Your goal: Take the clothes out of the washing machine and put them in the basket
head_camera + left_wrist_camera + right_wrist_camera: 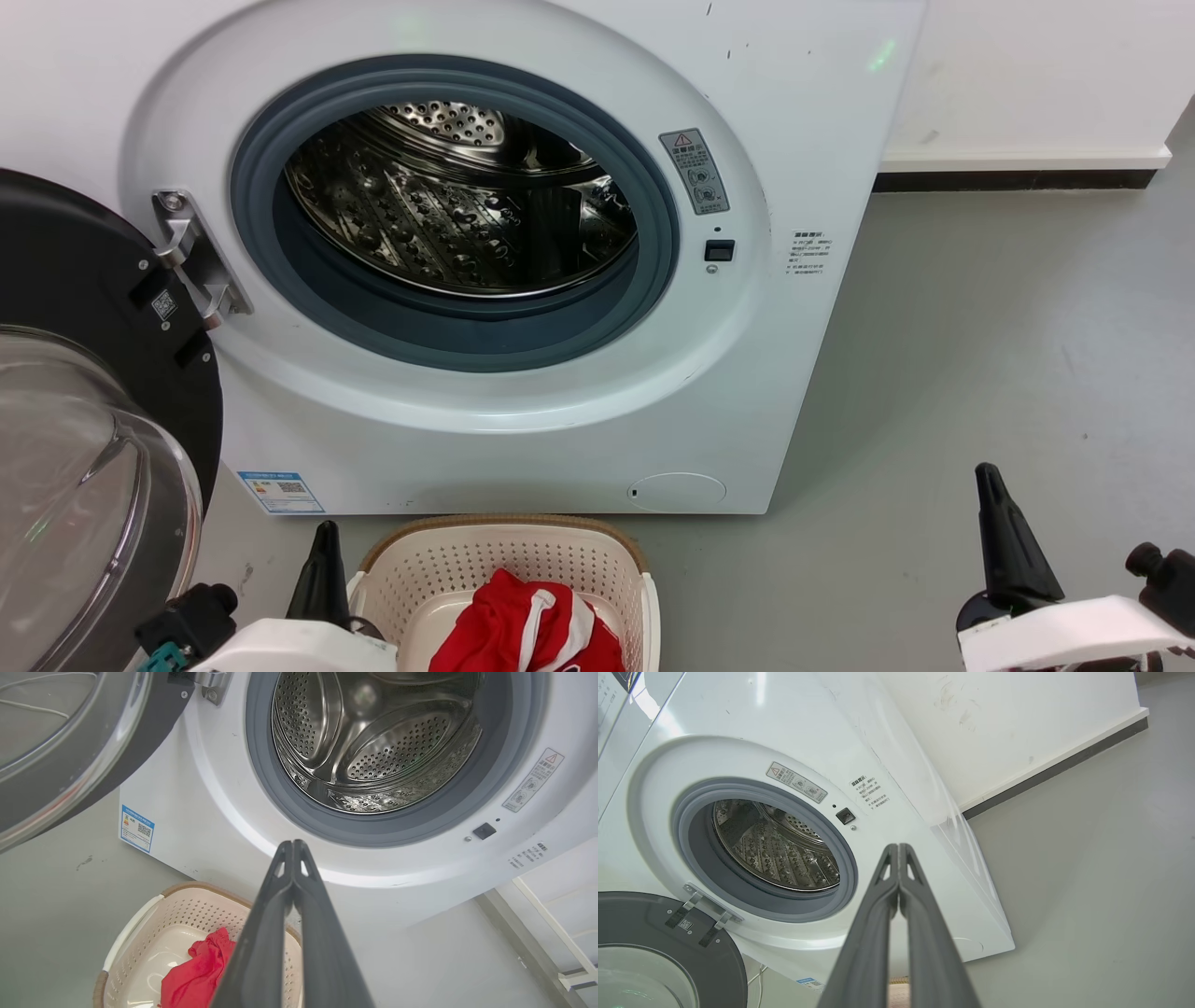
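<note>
Head view: red white-striped soft clothes [527,625] lie in cream perforated plastic basket [439,560], just before white front-loading washing machine [560,448], black-rimmed glass door [84,280] open. Left pincer [293,845], right pincer [899,847]: fingers pressed together.

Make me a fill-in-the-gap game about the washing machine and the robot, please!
The door of the washing machine stands ____.
The clothes in the basket are mostly ____.
The basket stands on the grey ____.
The left tool and the right tool are both ____, holding nothing.
Missing words: open, red, floor, shut.
</note>
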{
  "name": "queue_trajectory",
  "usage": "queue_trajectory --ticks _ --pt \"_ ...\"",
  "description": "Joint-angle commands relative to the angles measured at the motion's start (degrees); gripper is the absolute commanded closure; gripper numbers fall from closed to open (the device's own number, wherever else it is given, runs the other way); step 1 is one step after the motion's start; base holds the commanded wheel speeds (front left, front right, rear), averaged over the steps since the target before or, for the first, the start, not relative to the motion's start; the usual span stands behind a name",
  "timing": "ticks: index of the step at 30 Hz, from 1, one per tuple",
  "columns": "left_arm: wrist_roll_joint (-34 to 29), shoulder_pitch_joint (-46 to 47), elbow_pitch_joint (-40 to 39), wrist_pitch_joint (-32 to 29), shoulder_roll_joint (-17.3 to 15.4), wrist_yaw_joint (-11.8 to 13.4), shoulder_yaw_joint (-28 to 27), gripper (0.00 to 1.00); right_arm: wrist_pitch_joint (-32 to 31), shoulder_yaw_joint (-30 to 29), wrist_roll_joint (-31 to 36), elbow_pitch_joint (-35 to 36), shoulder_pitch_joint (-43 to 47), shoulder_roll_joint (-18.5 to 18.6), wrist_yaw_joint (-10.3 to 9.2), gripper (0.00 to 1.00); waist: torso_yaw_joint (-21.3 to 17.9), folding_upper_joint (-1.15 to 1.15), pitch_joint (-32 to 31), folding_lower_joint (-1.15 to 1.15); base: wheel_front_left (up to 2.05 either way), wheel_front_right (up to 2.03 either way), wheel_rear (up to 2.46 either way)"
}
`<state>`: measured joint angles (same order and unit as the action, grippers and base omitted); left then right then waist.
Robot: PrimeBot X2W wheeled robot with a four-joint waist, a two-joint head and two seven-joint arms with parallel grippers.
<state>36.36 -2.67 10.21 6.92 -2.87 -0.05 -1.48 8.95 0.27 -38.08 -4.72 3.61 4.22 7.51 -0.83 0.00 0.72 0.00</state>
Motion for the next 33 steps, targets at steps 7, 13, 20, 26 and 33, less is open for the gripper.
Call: queue_trajectory --ticks 7,13,20,26,33 --pt "6.5 2.3 -0.2 -1.5 0.0 -1.1 -0.8 1.0 -1.4 -0.4 -6.8 -0.5 -2.3 0.6 -0.01 1.0 0.1 0.0 0.0 0.0 0.0 0.0 0.0" --pt "11.3 3.0 0.2 -2.7 0.0 -1.7 -1.2 1.0 -2.4 -0.6 -11.8 -1.3 -3.1 0.7 -0.01 1.0 0.1 0.0 -0.1 0.0 0.0 0.0 0.0" --pt "16.6 3.8 0.6 -4.0 0.0 -2.4 -1.7 1.0 -3.6 -0.9 -17.2 -2.2 -3.9 0.8 -0.01 1.0 0.2 0.0 -0.1 0.0 0.0 0.0 0.0" --pt "20.8 4.4 1.0 -5.0 0.0 -3.0 -2.1 1.0 -4.6 -1.2 -21.5 -3.0 -4.6 0.8 -0.01 1.0 0.2 0.0 -0.1 0.0 0.0 0.0 0.0" --pt "25.5 5.0 1.3 -6.2 0.0 -3.6 -2.4 1.0 -5.8 -1.5 -26.2 -3.8 -5.4 0.9 -0.01 1.0 0.3 0.0 -0.2 0.0 0.0 0.0 0.0"
